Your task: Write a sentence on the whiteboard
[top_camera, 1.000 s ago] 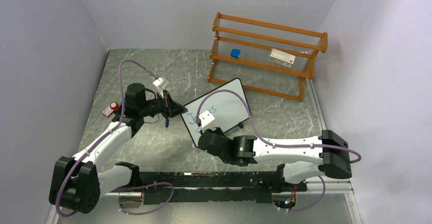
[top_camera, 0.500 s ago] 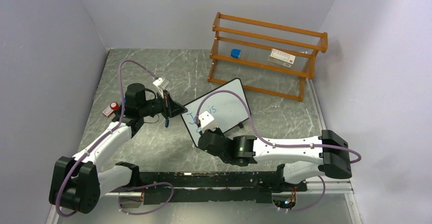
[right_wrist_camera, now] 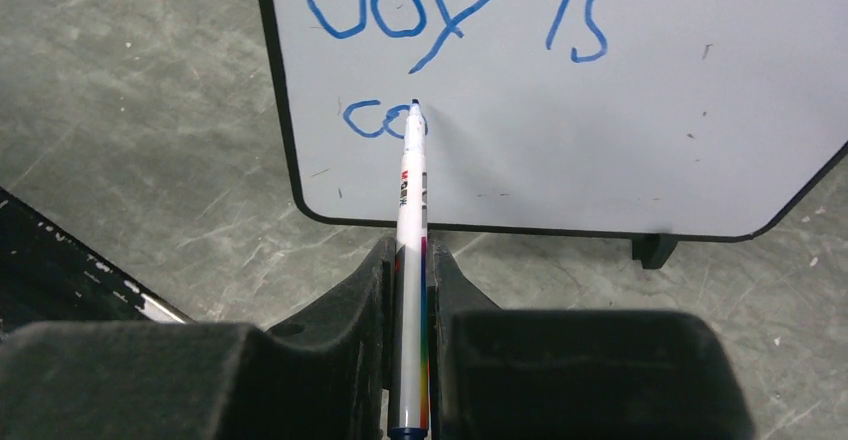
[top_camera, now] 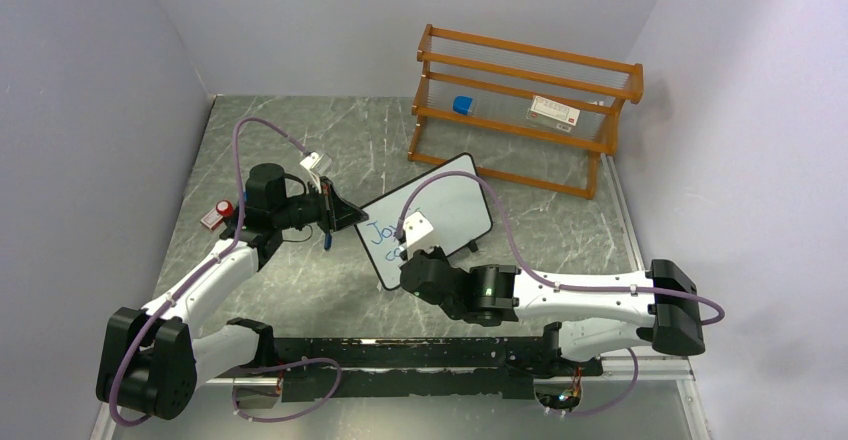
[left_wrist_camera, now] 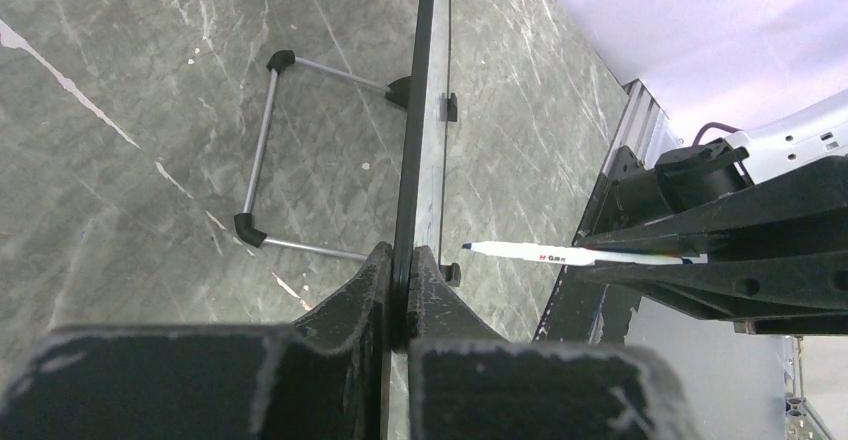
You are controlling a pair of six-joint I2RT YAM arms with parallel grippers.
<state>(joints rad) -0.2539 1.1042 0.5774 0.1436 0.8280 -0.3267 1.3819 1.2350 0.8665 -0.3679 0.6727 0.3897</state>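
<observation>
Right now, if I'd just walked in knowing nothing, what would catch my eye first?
Probably the small whiteboard standing mid-table, with blue writing reading "Joy is" and the start of a second line. The right gripper holds a marker with its tip at that second line, while the left gripper pinches the board's edge. Behind stands an orange rack.
</observation>
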